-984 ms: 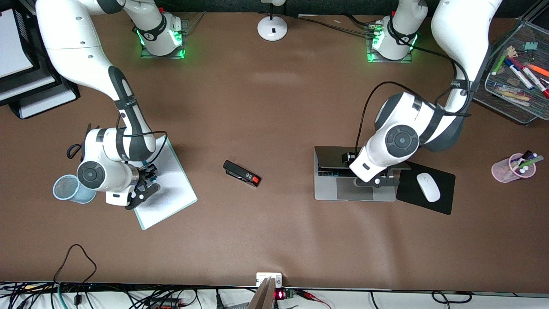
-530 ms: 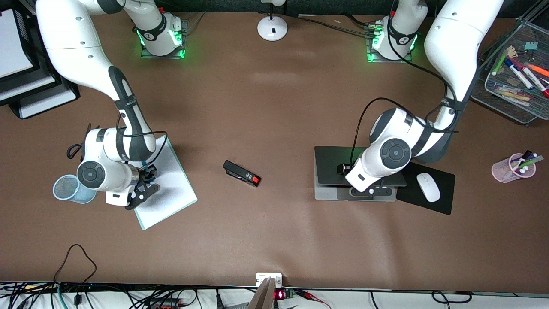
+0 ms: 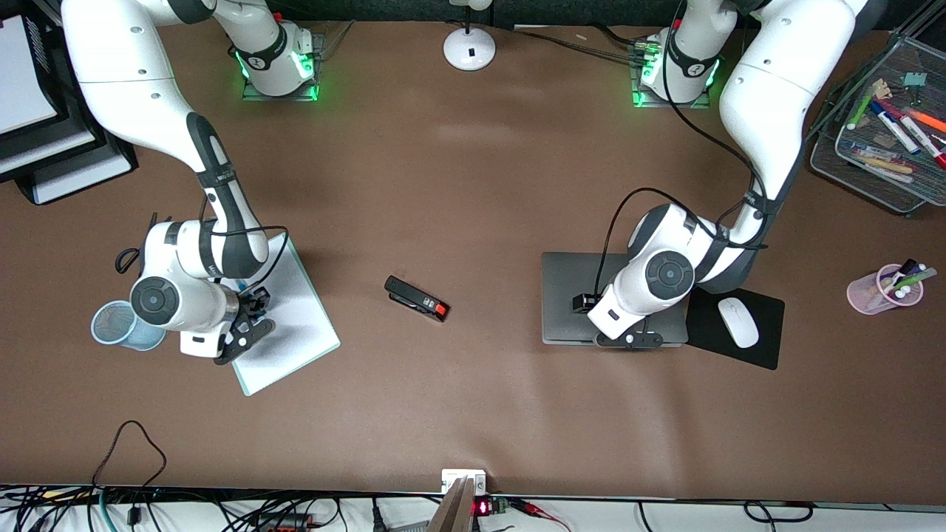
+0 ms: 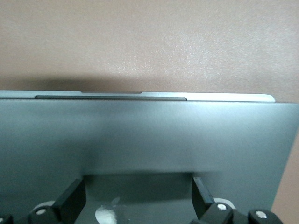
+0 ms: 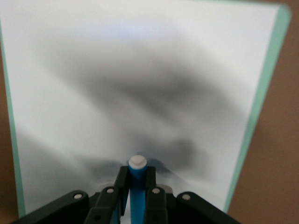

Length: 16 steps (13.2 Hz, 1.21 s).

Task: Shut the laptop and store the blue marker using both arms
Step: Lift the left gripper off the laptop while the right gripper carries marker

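The laptop [image 3: 569,295] lies with its silver-grey lid nearly down on its base; the left wrist view shows the lid [image 4: 140,130] and its apple logo. My left gripper [image 3: 628,338] is open, just over the lid near the edge nearest the front camera, with its fingers [image 4: 70,200] wide apart and holding nothing. My right gripper [image 3: 257,301] is shut on the blue marker [image 5: 138,186], held white tip down over a white board [image 3: 295,325]. In the right wrist view the gripper [image 5: 137,173] clamps the marker just above the board [image 5: 140,84].
A blue mesh cup [image 3: 118,325] stands beside the board toward the right arm's end. A black stapler [image 3: 416,298] lies mid-table. A black mouse pad [image 3: 761,332] with a white mouse [image 3: 737,322] sits beside the laptop. There is also a pink pen cup [image 3: 887,290], a mesh tray [image 3: 879,170] and a lamp base [image 3: 469,48].
The laptop lid went from half open to nearly down as my left gripper moved toward the front camera with it. My right gripper stayed over the board with the marker.
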Each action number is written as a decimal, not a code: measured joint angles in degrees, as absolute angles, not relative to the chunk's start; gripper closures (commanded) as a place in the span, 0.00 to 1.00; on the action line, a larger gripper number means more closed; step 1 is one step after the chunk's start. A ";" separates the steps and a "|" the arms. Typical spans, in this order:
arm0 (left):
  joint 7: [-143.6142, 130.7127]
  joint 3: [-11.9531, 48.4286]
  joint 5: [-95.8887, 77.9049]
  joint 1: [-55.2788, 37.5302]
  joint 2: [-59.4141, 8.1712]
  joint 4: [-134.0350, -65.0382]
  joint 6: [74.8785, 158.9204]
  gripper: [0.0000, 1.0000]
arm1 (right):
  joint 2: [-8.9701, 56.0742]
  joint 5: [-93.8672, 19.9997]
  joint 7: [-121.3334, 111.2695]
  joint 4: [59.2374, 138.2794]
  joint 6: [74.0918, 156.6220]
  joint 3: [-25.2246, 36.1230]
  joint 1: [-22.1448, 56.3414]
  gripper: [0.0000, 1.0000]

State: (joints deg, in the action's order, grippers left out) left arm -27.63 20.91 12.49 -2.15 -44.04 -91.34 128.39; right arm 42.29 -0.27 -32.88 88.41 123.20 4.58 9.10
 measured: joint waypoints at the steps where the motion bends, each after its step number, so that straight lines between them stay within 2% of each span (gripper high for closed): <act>1: -27.63 20.88 12.79 -2.15 -44.41 -91.34 128.77 0.00 | 41.87 -0.27 -32.89 86.94 122.55 4.64 9.04 1.00; 7: -27.63 20.85 13.53 -1.70 -43.33 -89.43 127.19 0.00 | 33.50 0.63 -39.82 83.65 120.15 4.87 8.66 0.99; 10: -25.73 20.82 13.57 -0.07 -37.80 -88.29 124.12 0.00 | 31.42 1.32 -48.57 81.63 119.95 5.94 7.51 0.98; 13: -18.51 20.91 13.58 4.15 -31.47 -88.14 120.85 0.00 | 30.82 1.19 -60.69 80.94 120.37 6.27 2.66 0.98; 16: -13.36 20.99 13.58 6.56 -26.29 -88.05 115.60 0.00 | 29.96 -4.47 -74.33 80.85 120.87 6.26 -0.86 0.98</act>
